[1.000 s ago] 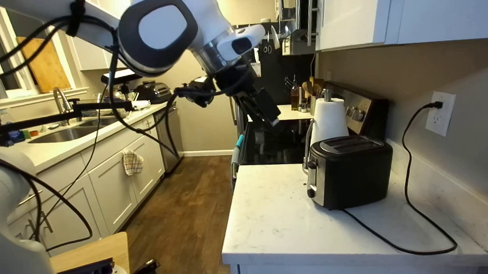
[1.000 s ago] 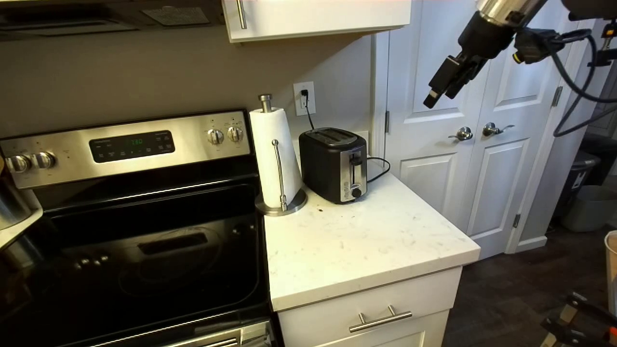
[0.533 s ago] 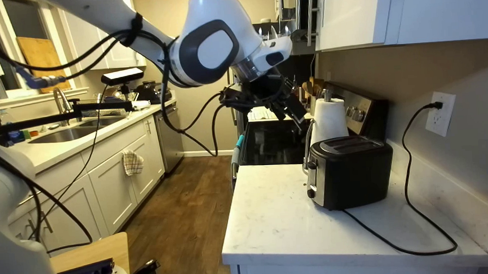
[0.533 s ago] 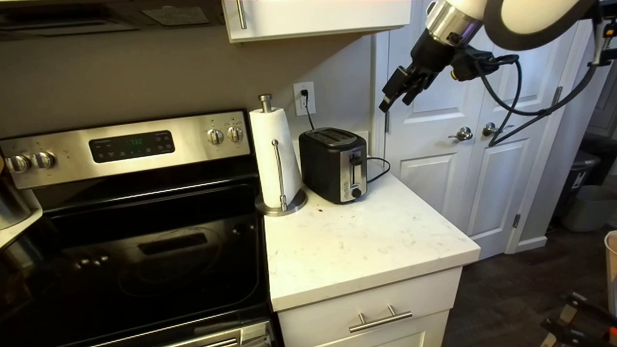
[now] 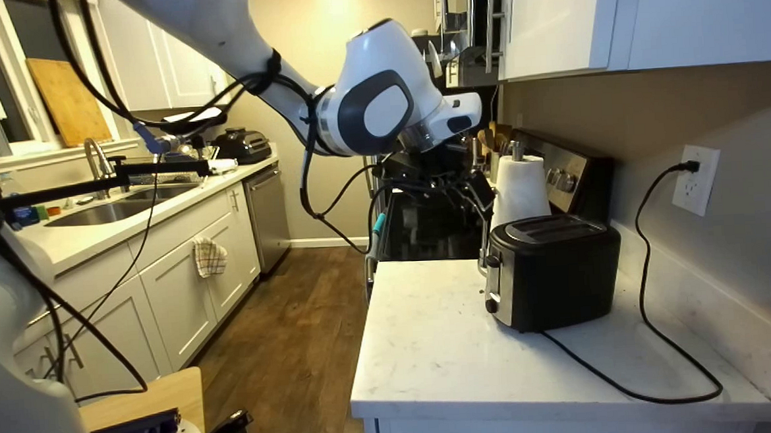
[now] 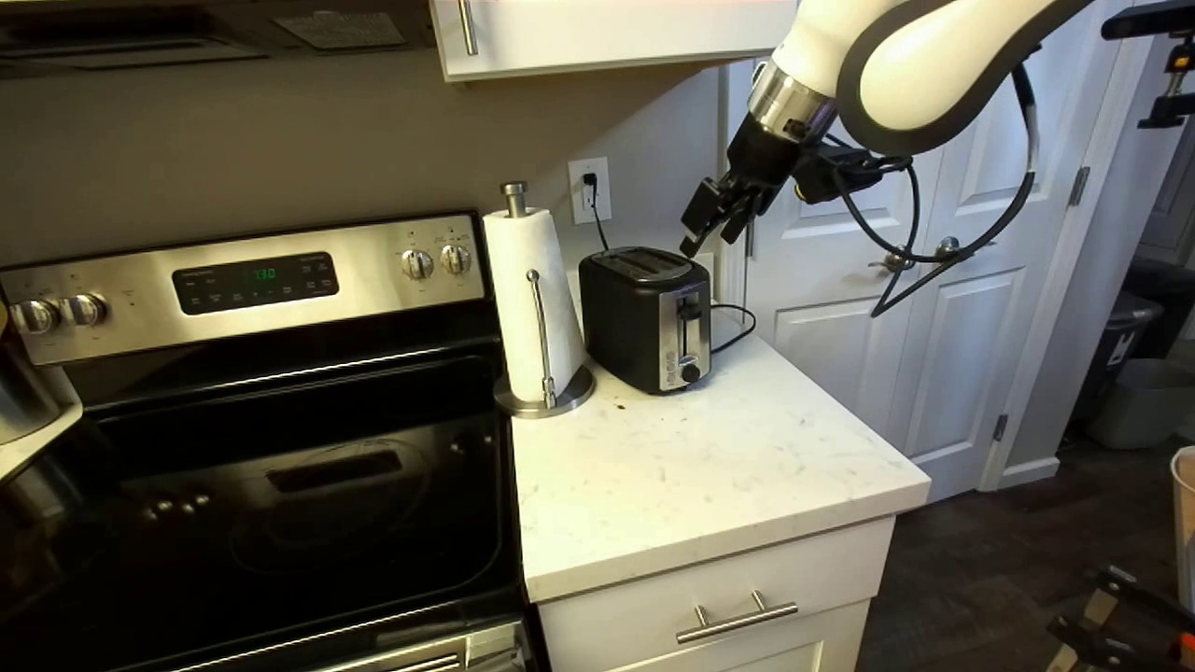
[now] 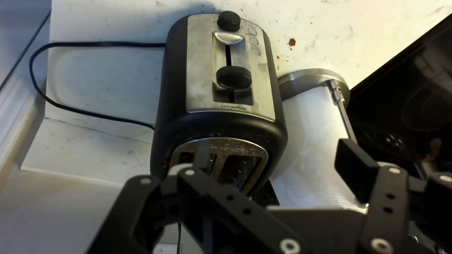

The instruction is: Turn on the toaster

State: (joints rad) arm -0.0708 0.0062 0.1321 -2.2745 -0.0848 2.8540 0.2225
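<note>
The step in hand is judged to be the approach to the black oval lever knob (image 7: 233, 77); the press is not yet made. The black jointed fingers (image 7: 355, 165) hang above and near the boxy black toaster (image 6: 621, 322), roughly over its knob end and apart from it. They are spread wide and hold nothing.

For a sound press, the operator should bring the fingers together into one narrow tip, centre it over the knob, and lower it onto the knob's upper face. The push should follow the vertical track (image 7: 228, 55) straight down until the knob latches. An inward push is likely to slide or tip the toaster. Travel should end short of the round black dial (image 7: 229, 21) below. The white paper towel roll (image 6: 523, 308) stands just beside the toaster; spread fingers could snag it, so clearance on that side is to be kept.

The toaster stands upright on the white, grey-flecked counter (image 6: 709, 467). Its brushed, silvery metal end panel (image 7: 201, 77) carries the knob at the upper end of the track, which suggests the off state. Two long slots (image 7: 242, 167) lie in a metallic top plate (image 7: 226, 144), partly hidden by a finger in the wrist view. A thin black power cord (image 7: 106, 44) runs to the white wall outlet (image 5: 696, 182).
</note>
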